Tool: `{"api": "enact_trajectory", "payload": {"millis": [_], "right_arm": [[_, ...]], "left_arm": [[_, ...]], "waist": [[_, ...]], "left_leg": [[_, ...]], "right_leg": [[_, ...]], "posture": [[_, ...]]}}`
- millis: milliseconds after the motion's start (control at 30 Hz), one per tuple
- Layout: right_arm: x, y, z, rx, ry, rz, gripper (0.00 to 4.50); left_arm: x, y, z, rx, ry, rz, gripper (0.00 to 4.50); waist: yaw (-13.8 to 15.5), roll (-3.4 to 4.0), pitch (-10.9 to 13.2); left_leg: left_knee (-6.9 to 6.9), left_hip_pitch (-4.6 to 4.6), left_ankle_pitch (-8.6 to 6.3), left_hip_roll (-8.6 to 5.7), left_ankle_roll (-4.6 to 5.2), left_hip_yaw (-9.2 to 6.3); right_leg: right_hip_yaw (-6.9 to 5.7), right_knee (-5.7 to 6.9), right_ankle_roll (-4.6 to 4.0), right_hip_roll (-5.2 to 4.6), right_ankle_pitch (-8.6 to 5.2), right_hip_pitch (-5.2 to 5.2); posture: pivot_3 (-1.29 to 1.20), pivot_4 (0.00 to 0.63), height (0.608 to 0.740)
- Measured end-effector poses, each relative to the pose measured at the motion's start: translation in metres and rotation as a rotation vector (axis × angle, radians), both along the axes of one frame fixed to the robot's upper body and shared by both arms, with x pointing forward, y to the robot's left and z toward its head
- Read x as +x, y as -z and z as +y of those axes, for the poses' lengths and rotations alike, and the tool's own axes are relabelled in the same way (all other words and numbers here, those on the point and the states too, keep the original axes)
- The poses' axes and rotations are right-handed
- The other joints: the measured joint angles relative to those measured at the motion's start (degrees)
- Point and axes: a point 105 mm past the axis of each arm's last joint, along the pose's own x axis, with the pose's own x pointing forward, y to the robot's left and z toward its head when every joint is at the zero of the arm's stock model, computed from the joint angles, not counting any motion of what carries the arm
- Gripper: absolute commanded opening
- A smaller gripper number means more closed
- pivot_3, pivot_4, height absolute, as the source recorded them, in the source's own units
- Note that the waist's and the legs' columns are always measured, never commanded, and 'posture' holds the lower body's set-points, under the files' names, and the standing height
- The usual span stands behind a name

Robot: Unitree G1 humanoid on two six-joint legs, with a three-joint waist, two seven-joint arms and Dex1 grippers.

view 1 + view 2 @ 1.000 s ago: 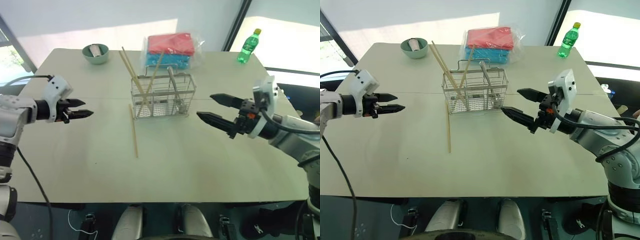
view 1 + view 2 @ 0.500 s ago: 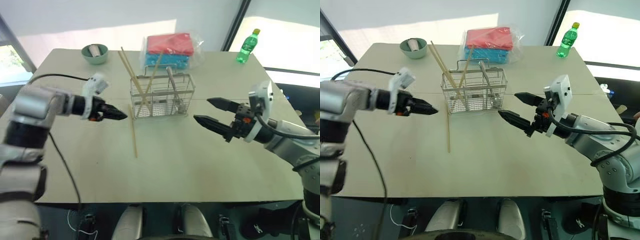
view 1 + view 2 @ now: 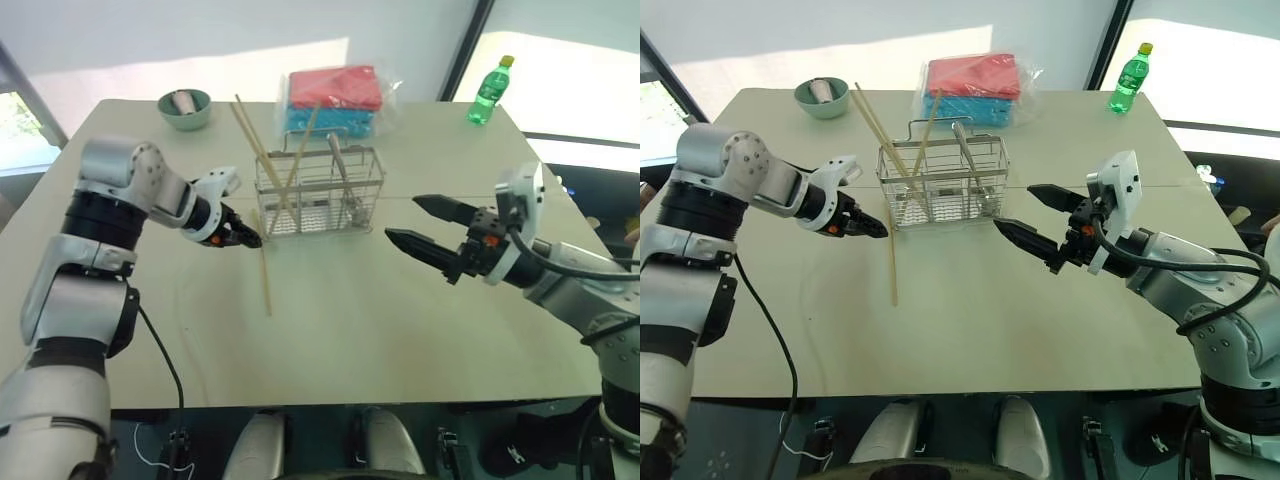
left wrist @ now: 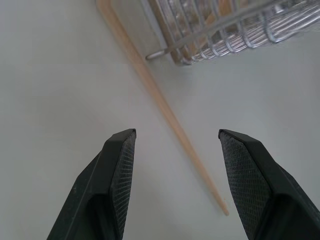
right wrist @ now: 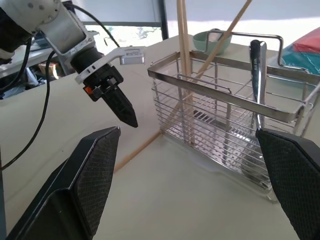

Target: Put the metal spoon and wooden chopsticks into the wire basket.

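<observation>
The wooden chopsticks (image 3: 262,150) mostly stand in the wire basket (image 3: 320,195) on the table (image 3: 400,320), with the metal spoon (image 3: 345,180) beside them. One chopstick (image 3: 265,270) lies flat on the table, its far end just beside the basket. A second ago the left gripper (image 3: 246,239) was far out to the side; now it has swung in next to that chopstick. The right gripper (image 3: 415,222) has stayed put, jaws wide and empty.

In the left wrist view, the chopstick (image 4: 165,107) lies between the half-open jaws, so a pinch looks like the next step.

In the right wrist view, the spoon (image 5: 257,85) stands upright inside the basket.
</observation>
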Motion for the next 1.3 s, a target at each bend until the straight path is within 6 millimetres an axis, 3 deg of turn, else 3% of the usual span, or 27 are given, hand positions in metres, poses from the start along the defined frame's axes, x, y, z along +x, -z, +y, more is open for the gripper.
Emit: {"api": "enact_trajectory", "payload": {"millis": [467, 767, 967, 1300], "right_arm": [[-0.033, 0.017, 0.002, -0.131, -0.170, 0.037, 4.50], [-0.029, 0.016, 0.003, -0.085, -0.100, 0.004, 4.50], [-0.025, 0.015, 0.001, -0.067, -0.046, -0.003, 4.50], [-0.022, 0.014, 0.000, -0.054, -0.010, -0.008, 4.50]], "left_arm": [[0.002, 0.035, -0.014, 0.101, -0.101, 0.104, 2.76], [0.008, 0.037, -0.016, 0.139, -0.165, 0.104, 2.76], [0.010, 0.039, -0.005, 0.195, -0.200, 0.098, 0.26], [0.009, 0.039, 0.014, 0.203, -0.242, 0.103, 0.26]], "waist": [[0.05, -0.04, -0.01], [0.37, -0.03, -0.10], [0.06, 0.03, -0.12], [-0.28, 0.04, -0.13]], "left_leg": [[0.02, -0.03, 0.00, -0.07, -0.03, -0.01], [0.01, 0.08, 0.05, -0.11, -0.13, -0.02], [-0.01, 0.08, 0.06, -0.10, -0.16, -0.02], [-0.06, 0.08, 0.06, -0.02, -0.17, 0.02]], "right_leg": [[0.02, -0.17, 0.02, -0.04, 0.02, 0.07], [0.00, -0.19, 0.04, -0.08, 0.03, 0.20], [0.00, -0.19, 0.04, -0.06, 0.03, 0.18], [0.01, -0.20, 0.04, -0.02, 0.03, 0.12]], "posture": [[0.00, 0.150, 0.667], [0.00, 0.150, 0.667], [0.00, 0.150, 0.667], [0.00, 0.150, 0.667]]}}
